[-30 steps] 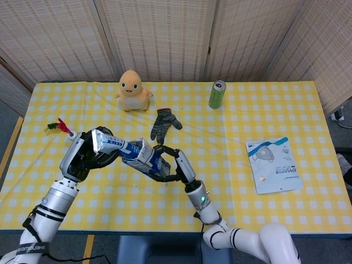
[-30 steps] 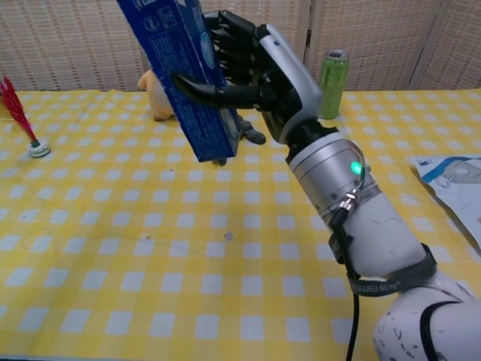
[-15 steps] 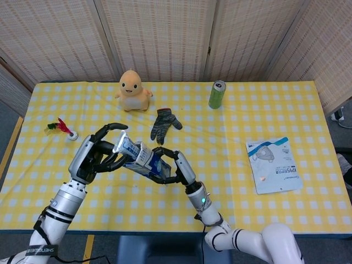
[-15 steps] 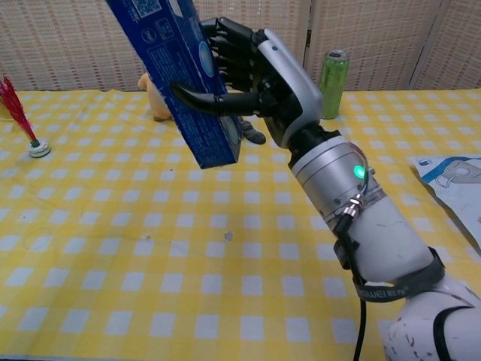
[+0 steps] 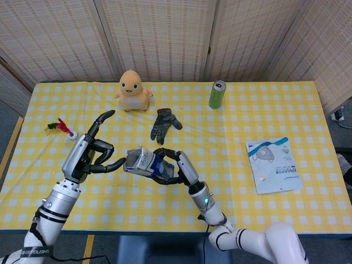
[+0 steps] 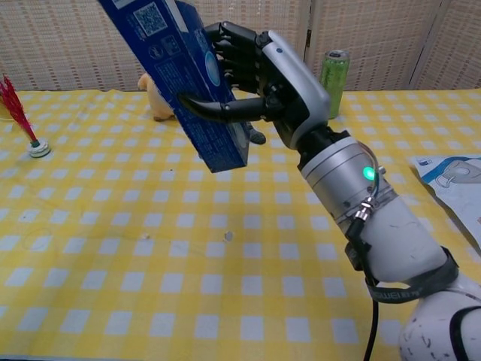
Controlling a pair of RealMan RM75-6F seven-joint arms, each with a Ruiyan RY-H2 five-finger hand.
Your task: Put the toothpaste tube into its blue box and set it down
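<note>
My right hand [image 5: 175,168] grips the blue toothpaste box [image 5: 151,164] and holds it above the yellow checked table [image 5: 231,126]. In the chest view the blue box [image 6: 180,75] tilts up to the left, with the right hand [image 6: 267,79] wrapped around its lower half. The toothpaste tube [image 5: 135,159] sits almost wholly inside the box; only its pale end shows at the box's left mouth. My left hand [image 5: 91,151] is just left of that mouth with its fingers spread and holds nothing. One fingertip lies close to the tube's end. The chest view does not show the left hand.
A yellow plush toy [image 5: 132,88], a grey glove [image 5: 164,124] and a green can [image 5: 217,93] stand at the back. A mask packet [image 5: 274,164] lies at the right. A red-feathered shuttlecock [image 5: 63,127] stands at the left, near my left hand.
The left hand pushed the tube into the box, then let go and opened its fingers, drawing back slightly left. The right hand kept holding the box.
</note>
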